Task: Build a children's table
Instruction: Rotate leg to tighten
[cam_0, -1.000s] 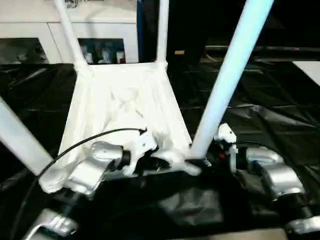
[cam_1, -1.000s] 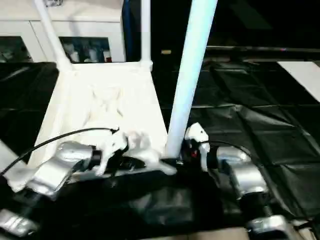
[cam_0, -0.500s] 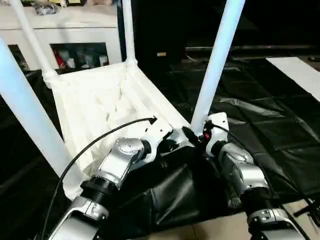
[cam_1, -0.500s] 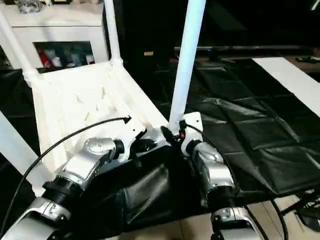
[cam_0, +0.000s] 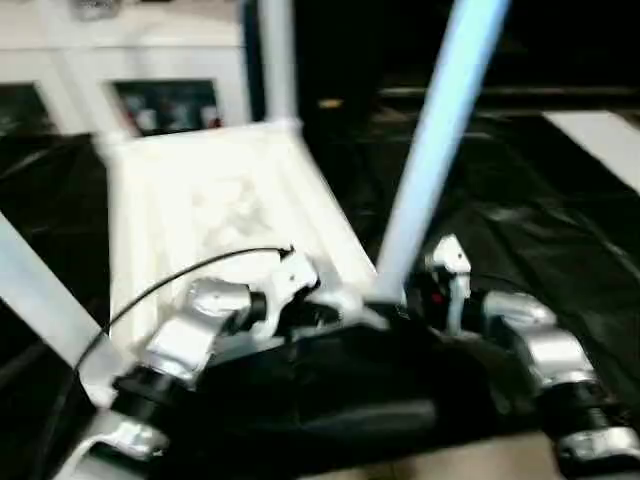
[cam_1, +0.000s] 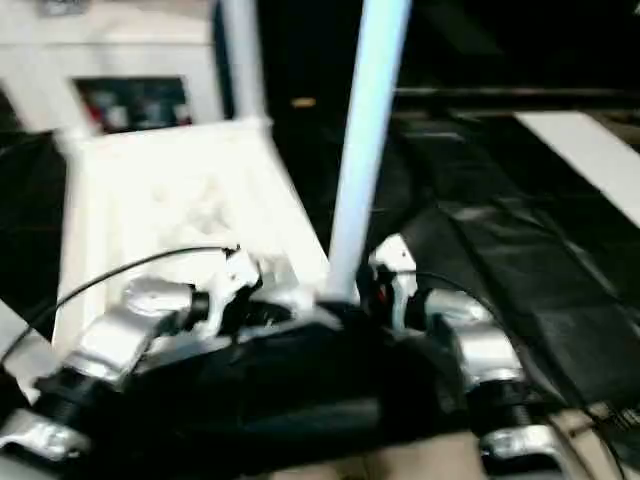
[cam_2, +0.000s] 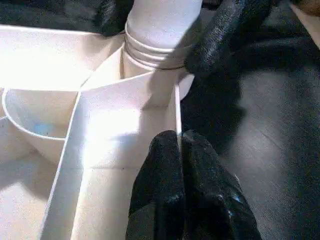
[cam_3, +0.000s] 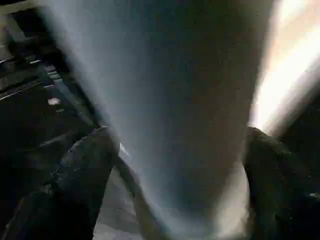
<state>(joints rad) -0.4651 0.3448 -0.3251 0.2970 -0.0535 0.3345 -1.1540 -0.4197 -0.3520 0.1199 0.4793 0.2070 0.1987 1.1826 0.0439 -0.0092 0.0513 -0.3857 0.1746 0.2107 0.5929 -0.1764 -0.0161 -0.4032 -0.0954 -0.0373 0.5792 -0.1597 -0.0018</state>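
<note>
Left gripper (cam_2: 181, 150) pinched shut on the thin rim wall of the table top (cam_0: 215, 215), black fingertips pressed together over the plastic edge just beside the near right corner socket (cam_2: 152, 55). Right gripper (cam_3: 175, 175) clamped around the near right leg (cam_0: 435, 150) low down, one black finger (cam_3: 82, 170) on each side of the tube, touching it. Seen from the left wrist, those same right fingers (cam_2: 225, 35) wrapped about the leg's base where it enters the socket, ringed grooves showing at the joint. Children's table upside down on black sheeting (cam_0: 560, 230), ribbed underside facing up, square top tilted slightly toward the head camera. Near right leg rising steeply from its socket and leaning a little to the right, pale blue-white in the light. Far right leg (cam_0: 277, 60) standing upright in the far right corner. Near left leg (cam_0: 40, 300) slanting out past the left edge from the near left corner. Far left corner hard to make out through blur. Left silver forearm (cam_0: 190, 335) reaching in from the lower left, black cable (cam_0: 180, 275) arching over it; right silver forearm (cam_0: 545, 355) coming in from the lower right. White cabinet (cam_0: 150, 70) with glass doors well behind the table.
</note>
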